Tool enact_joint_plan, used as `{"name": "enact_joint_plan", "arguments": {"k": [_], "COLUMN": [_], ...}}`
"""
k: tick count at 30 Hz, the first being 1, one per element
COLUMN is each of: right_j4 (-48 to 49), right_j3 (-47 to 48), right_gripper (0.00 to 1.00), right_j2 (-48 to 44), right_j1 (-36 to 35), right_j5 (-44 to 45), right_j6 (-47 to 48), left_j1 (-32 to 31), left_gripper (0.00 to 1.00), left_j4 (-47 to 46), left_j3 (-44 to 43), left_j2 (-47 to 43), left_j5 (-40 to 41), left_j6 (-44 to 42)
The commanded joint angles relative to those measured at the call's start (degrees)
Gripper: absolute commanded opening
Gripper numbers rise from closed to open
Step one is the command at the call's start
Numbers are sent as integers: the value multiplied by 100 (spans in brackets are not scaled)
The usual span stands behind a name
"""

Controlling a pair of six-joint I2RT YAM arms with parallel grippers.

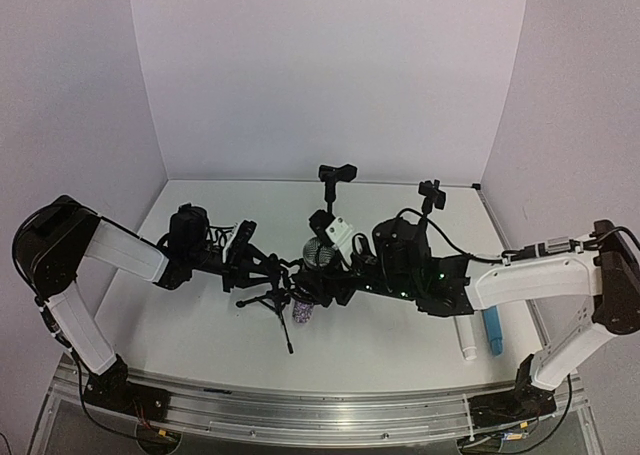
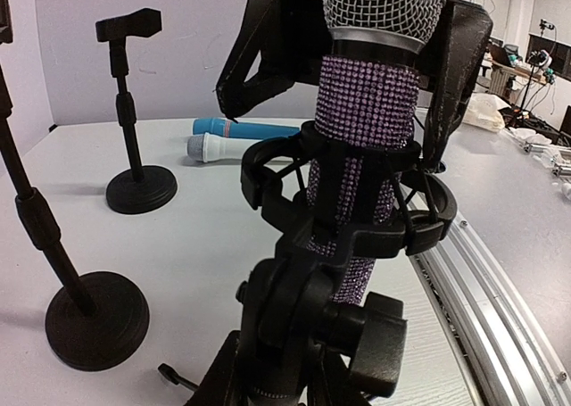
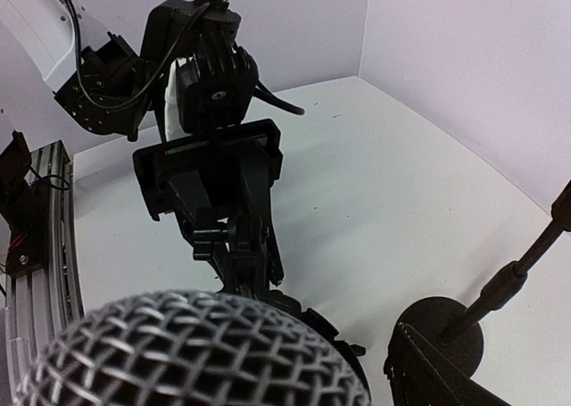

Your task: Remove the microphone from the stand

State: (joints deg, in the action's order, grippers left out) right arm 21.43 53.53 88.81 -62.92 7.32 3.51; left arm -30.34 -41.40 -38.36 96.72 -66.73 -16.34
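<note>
My left gripper [image 1: 272, 271] looks pinched shut on the stand [image 2: 308, 326], with the microphone [image 2: 366, 111] at its 3 o'clock in the top view. The microphone stands clipped there, long axis near vertical, mesh head up. My right gripper [image 1: 325, 270], reaching in from 3 o'clock, straddles that head with jaws spread wide and not yet gripping.

You're working in a robotics lab, at a closed-off test cell rather than anyone's desk. The flat white tabletop [image 1: 380, 340] is boxed in along its left, far and right edges by plain pale lilac wall panels [image 1: 320, 75]. A ribbed aluminium rail [image 1: 320, 417] runs along its near edge, carrying the bases of two white-and-black jointed robot arms [image 1: 120, 247]. Beyond that rail, the left wrist view shows you cluttered workbenches [image 2: 526, 67] loaded with cables and other equipment, too blurred to identify.
</note>
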Motion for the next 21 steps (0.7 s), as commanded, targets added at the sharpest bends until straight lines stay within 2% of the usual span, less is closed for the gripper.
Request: {"name": "enact_joint_plan", "arguments": {"k": [1,6,12,15,21], "right_j4": [757,1948,2497,2980,3008], "right_j3": [-274,-742,-958,-1241,-1220], "right_gripper": [82,87,92,88,84], "right_j2": [-187,-272,-289,-269,-62], "right_j1": [-48,-60,-59,-54,-57], "right_j5": [102,466,459,424,355], "right_j6": [13,-9,-29,-72,-134], "left_j1": [-34,-33,-36,-34,-33], "left_gripper": [0,0,0,0,0], "left_j4": [-292,-349,-445,-445,-430], "left_j3": [154,212,272,269,198], "left_j2": [-119,-116,-102,-116,-91], "left_j5": [312,378,408,422,422], "left_j6": [337,353,406,406,380]}}
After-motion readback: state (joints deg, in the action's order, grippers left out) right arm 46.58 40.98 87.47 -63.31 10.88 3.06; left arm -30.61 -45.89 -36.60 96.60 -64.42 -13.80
